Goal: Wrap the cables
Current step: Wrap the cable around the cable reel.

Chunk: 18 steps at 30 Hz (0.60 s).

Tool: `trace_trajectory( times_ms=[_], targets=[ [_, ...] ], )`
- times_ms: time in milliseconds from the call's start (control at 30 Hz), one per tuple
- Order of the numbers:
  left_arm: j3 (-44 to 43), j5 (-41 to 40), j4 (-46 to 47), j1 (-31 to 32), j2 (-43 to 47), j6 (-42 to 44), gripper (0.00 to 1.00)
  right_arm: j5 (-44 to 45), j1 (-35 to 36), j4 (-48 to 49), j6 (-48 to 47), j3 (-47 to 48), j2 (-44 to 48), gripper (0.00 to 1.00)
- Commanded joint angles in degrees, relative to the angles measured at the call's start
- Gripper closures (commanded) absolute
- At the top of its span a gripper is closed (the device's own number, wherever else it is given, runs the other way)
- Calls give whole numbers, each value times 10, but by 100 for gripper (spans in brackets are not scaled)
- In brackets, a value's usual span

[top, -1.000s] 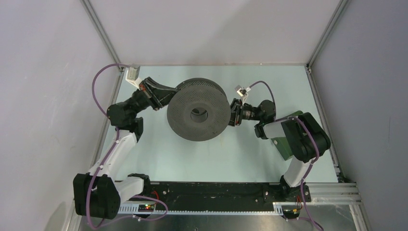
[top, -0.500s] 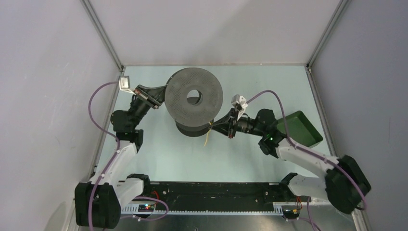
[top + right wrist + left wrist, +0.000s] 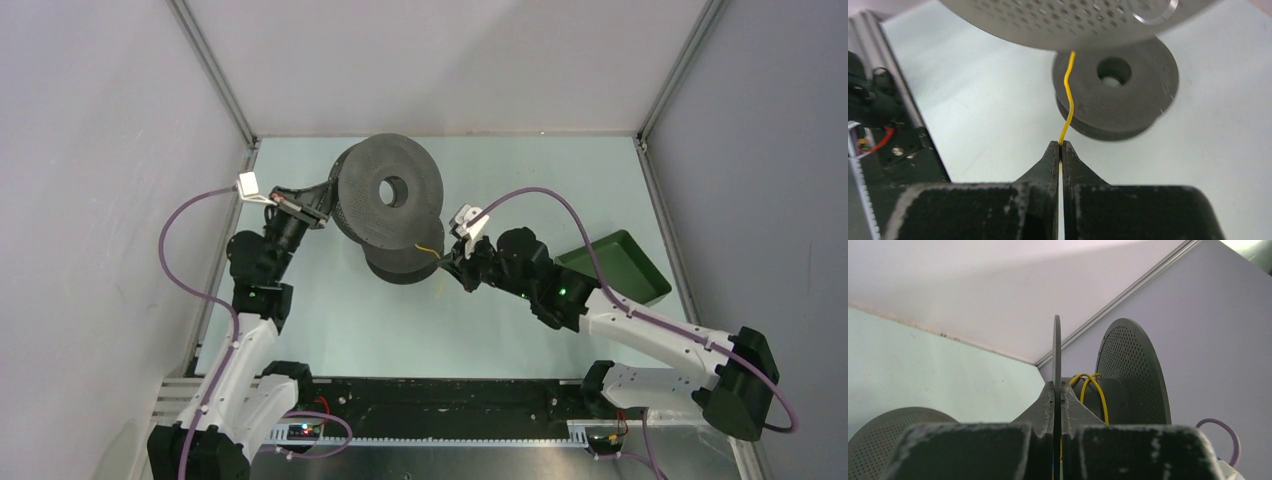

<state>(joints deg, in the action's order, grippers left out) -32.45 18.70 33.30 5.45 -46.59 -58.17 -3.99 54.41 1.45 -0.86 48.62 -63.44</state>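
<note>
From above, the left arm bends up from the lower left, and the left pincer [image 3: 312, 203] is clamped on the rim of the raised spool [image 3: 385, 195] at upper centre. The right arm stretches in from the lower right. The right pincer [image 3: 449, 262] is shut on the yellow cable [image 3: 430, 250] that hangs from that spool. A second spool [image 3: 400, 268] lies flat on the pale green counter [image 3: 330, 320], with a green tray [image 3: 620, 268] at the right and white walls [image 3: 100, 150] around.

Left wrist view: the closed jaws pinch the thin flange, and cable loops circle the hub.

Right wrist view: the jaws grip the cable at centre.

No text, label, brand, number or sign is legible in any view.
</note>
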Motion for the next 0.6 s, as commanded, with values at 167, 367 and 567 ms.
trace_trajectory(
  times_ms=[167, 367, 567],
  targets=[
    [-24, -10, 15, -1, 12, -6, 100, 134, -30, -97, 23, 3, 22, 100],
    [-23, -28, 14, -3, -4, -16, 100, 171, 17, -112, 3, 12, 26, 100],
    [-44, -39, -27, -3, -13, 47, 100, 176, 94, -136, -65, 51, 18, 100]
  ],
)
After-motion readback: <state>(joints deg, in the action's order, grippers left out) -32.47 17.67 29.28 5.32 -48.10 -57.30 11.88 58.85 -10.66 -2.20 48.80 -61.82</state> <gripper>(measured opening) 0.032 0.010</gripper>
